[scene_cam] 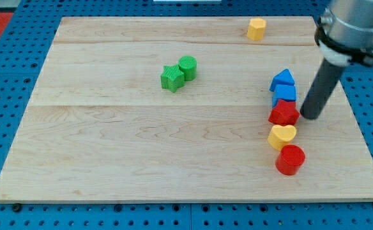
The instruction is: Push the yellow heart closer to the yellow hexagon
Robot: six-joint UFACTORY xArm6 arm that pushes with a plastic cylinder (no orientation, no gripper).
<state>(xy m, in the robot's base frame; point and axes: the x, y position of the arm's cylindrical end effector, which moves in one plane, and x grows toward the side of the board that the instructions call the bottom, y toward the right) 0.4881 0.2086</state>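
Observation:
The yellow heart lies at the view's lower right, between a red star-like block above it and a red cylinder below it, touching both. The yellow hexagon sits far off at the view's top, right of centre. My tip is on the board just right of the red star-like block, up and to the right of the yellow heart, a short gap away from it.
Two blue blocks stack in a column above the red star-like block. A green star and a green cylinder touch each other at the view's upper middle. The wooden board ends close to the right of my tip.

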